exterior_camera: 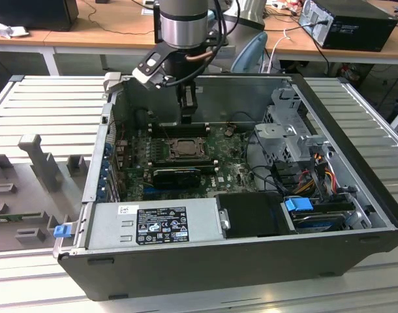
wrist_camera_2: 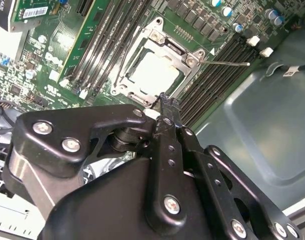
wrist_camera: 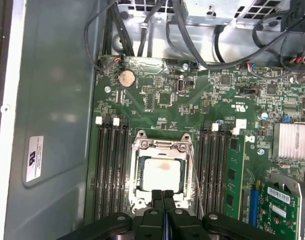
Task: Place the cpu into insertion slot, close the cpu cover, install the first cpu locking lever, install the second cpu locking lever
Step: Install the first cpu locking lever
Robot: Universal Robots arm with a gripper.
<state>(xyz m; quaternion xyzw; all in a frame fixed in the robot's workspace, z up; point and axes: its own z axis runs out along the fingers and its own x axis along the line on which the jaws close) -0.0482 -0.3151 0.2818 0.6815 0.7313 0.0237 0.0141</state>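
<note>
The cpu (wrist_camera: 162,176) lies flat in the insertion slot (wrist_camera: 162,172), its pale metal top showing through the window of the cpu cover (wrist_camera: 161,147). The cover is down over the cpu (wrist_camera_2: 153,74). A thin locking lever (wrist_camera_2: 227,63) sticks out from one corner of the socket. A second wire lever (wrist_camera: 195,175) runs along the socket's side. My gripper (wrist_camera: 163,196) is shut with nothing between its fingers, its tips hanging by the socket's edge (wrist_camera_2: 164,101). In the exterior view the gripper (exterior_camera: 188,119) hangs just above the socket (exterior_camera: 184,149), inside the open case.
Black memory slots (wrist_camera: 110,170) flank the socket on both sides. A long black finned card (exterior_camera: 177,175) lies in front of it, then the power supply (exterior_camera: 153,225). A drive cage (exterior_camera: 287,130) and cables (exterior_camera: 316,176) fill the exterior view's right. The case wall (wrist_camera: 47,125) stands close by.
</note>
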